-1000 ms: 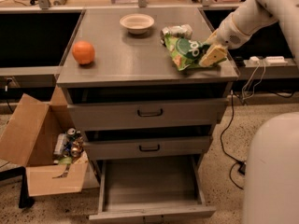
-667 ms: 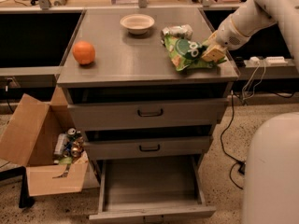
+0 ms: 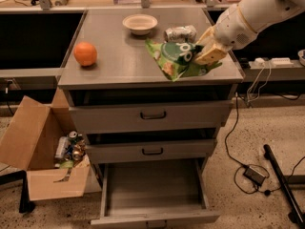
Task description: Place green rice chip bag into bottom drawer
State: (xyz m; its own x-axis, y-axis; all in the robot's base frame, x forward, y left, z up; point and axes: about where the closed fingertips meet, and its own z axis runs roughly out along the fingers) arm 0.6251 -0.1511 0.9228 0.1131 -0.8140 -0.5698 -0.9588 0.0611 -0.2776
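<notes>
The green rice chip bag is a wrinkly green foil bag with white letters. It hangs tilted just above the right part of the cabinet top. My gripper comes in from the upper right and is shut on the bag's right end. The bottom drawer is pulled out below the two upper drawers, and its grey tray is empty.
On the cabinet top sit an orange at the left, a white bowl at the back and a silvery drink can behind the bag. An open cardboard box with cans stands left of the drawers. Cables lie on the floor at the right.
The bag has been lifted slightly off the cabinet top and shifted a little to the left with my gripper. Nothing else has moved.
</notes>
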